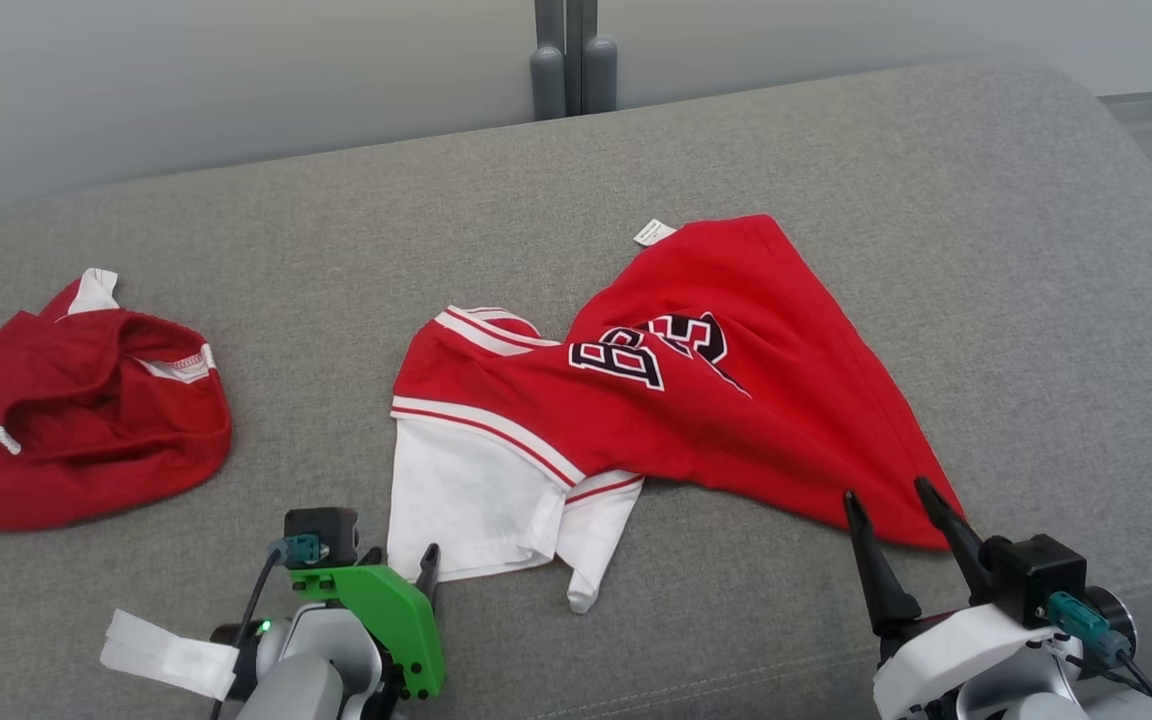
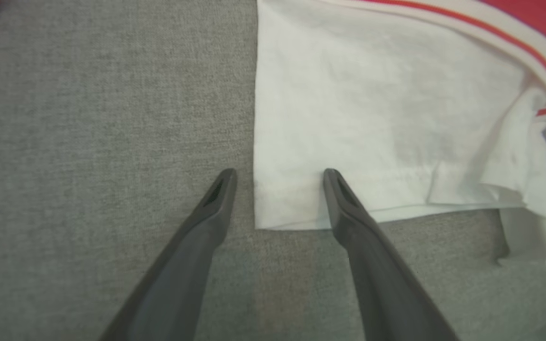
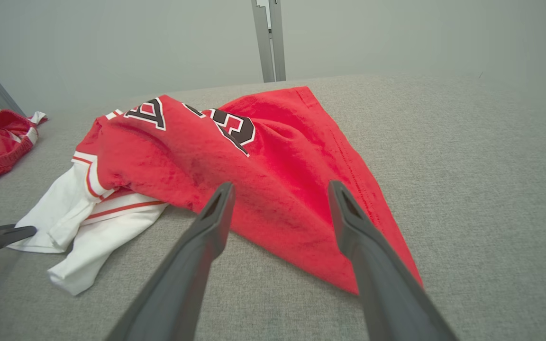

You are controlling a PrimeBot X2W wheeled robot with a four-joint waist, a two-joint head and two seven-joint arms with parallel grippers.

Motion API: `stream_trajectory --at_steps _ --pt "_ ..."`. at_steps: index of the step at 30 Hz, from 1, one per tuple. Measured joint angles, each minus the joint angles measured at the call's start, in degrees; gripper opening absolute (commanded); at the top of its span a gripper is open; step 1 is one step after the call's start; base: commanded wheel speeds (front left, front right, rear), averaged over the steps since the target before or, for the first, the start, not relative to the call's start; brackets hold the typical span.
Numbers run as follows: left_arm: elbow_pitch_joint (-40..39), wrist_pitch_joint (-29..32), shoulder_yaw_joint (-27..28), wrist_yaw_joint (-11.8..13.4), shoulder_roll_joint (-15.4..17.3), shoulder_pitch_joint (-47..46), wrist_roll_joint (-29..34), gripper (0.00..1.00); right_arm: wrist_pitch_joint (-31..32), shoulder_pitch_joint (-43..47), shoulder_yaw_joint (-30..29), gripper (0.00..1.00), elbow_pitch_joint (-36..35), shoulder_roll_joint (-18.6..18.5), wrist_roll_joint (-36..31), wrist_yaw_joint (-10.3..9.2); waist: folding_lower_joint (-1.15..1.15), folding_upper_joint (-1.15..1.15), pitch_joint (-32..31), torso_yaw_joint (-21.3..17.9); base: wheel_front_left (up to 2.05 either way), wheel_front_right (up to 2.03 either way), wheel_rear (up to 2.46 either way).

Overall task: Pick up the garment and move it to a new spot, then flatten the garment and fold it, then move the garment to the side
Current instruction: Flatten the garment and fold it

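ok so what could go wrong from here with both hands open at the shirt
The left hand straddles the corner of the white sleeve; closing may catch only its edge and slip.
The red jersey lies twisted, so lifting with the right hand at its hem could keep the twist.
Another red garment lies to the left; moving that way might tangle them.

Red garment (image 1: 736, 400), white sleeves trimmed in red stripes, black-and-white lettering, on a grey cushion (image 1: 986, 250). White cloth between the dark fingers (image 2: 213, 201) of the left gripper (image 2: 280, 176).

Grey fabric surface (image 1: 836, 150), pale wall (image 1: 236, 70)
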Motion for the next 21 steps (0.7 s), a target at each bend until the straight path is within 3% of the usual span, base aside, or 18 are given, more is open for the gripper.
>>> stream_trajectory --at_steps 1,8,13,21 --pt "0.11 -0.4 -0.3 0.0 0.03 -0.05 0.0 0.0 0.0 -0.01 0.01 1.0 0.08 0.01 -0.05 0.0 0.0 0.0 -0.07 0.07 0.0 0.0 0.0" --pt "-1.0 -2.96 -0.43 -1.15 -0.24 0.99 -3.77 0.0 0.01 0.04 0.24 1.0 0.74 -0.09 -0.24 0.0 0.0 0.0 -1.06 1.3 0.0 0.0 0.0" --pt "-7.6 -3.18 0.89 -1.44 -0.27 4.17 -11.72 0.0 0.13 0.3 0.02 1.0 0.97 -0.3 -0.46 0.0 0.0 0.0 -2.25 2.64 0.0 0.0 0.0" --pt "-26.24 5.01 4.24 4.17 0.71 14.34 -18.92 0.0 0.78 1.67 -0.44 1.0 0.97 -0.3 -0.6 0.0 0.0 0.0 -4.24 5.24 0.0 0.0 0.0"
